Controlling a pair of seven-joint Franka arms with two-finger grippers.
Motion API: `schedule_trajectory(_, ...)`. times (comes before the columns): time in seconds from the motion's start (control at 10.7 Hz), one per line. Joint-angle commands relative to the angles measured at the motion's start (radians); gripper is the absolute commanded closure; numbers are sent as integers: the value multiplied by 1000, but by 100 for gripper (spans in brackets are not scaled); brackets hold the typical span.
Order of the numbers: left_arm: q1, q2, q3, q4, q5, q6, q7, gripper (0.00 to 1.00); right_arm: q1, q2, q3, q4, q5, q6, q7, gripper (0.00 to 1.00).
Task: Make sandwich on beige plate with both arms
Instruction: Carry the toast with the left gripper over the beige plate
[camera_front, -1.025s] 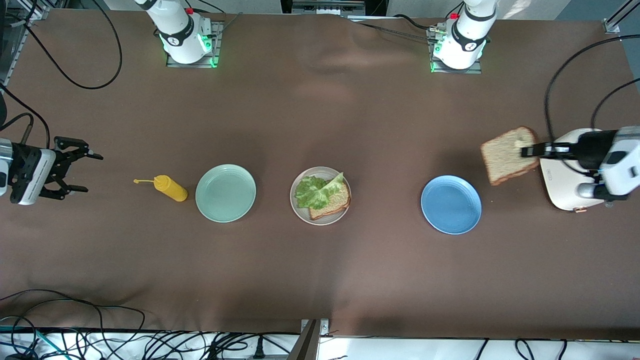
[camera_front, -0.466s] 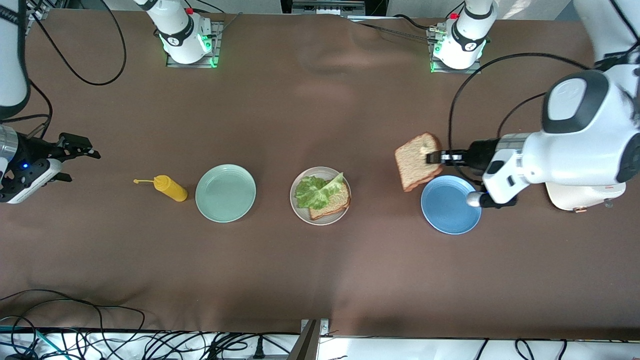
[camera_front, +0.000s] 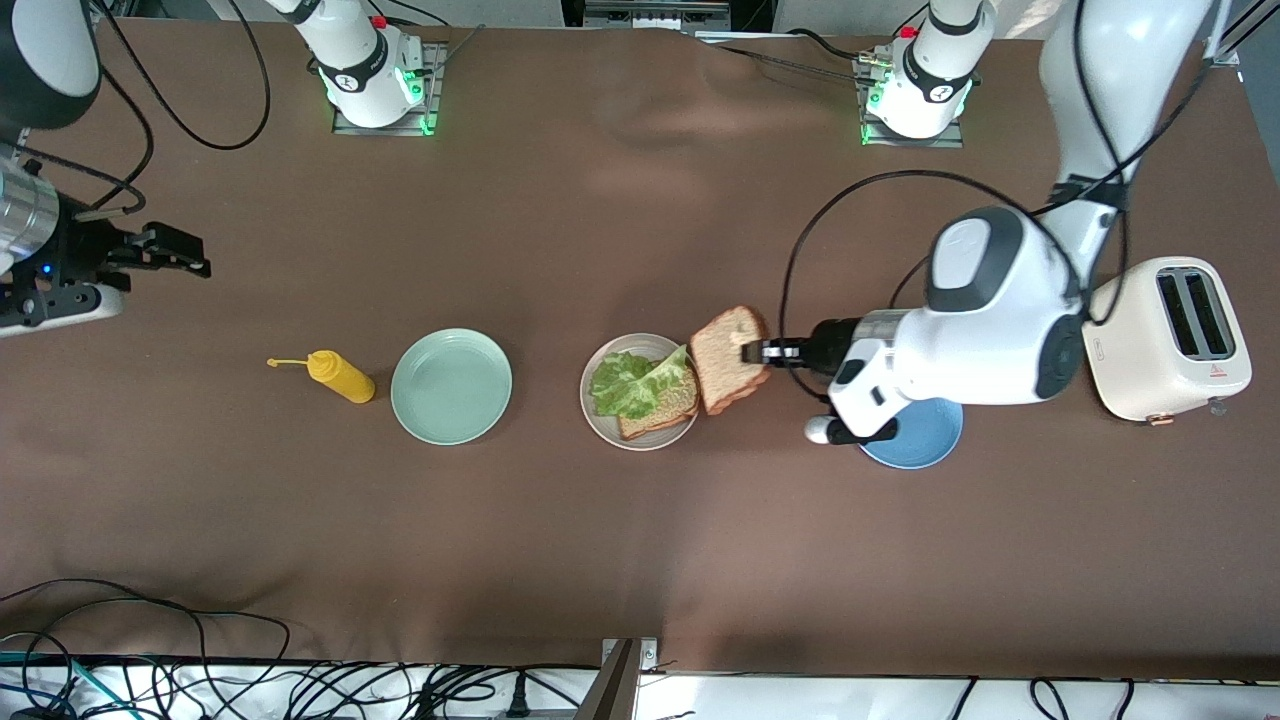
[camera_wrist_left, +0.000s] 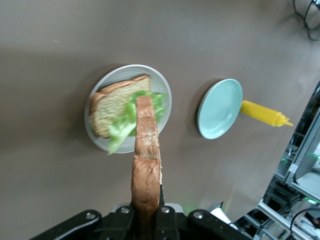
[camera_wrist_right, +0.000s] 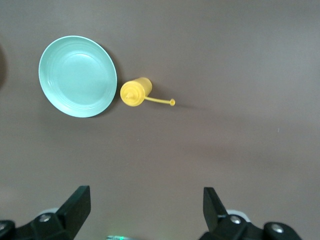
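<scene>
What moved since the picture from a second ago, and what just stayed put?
The left claw, shut on the top bread slice, carried it from the toaster, over the blue plate, to the edge of the beige plate. The right claw, open, drifted a little toward the robots' bases. The lettuce, bottom bread slice, mint-green plate and yellow bottle stayed put.

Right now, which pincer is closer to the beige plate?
Left. The left pincer holds a bread slice over the beige plate's edge; the right pincer hangs open at the right arm's table end.
</scene>
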Motion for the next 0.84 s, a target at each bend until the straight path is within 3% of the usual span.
schedule_trajectory(0.0, -68, 34, 14, 1, -38, 104, -13, 100, 16, -61, -2, -35, -46, -27, 71, 0)
schedule_trajectory(0.28, -139, 103, 17, 4, -38, 220, -13, 100, 17, -71, 2, -3, -40, -35, 83, 0)
schedule_trajectory(0.75, -174, 171, 30, 15, -35, 248, 14, 100, 14, -68, -9, 31, -43, -40, 170, 0)
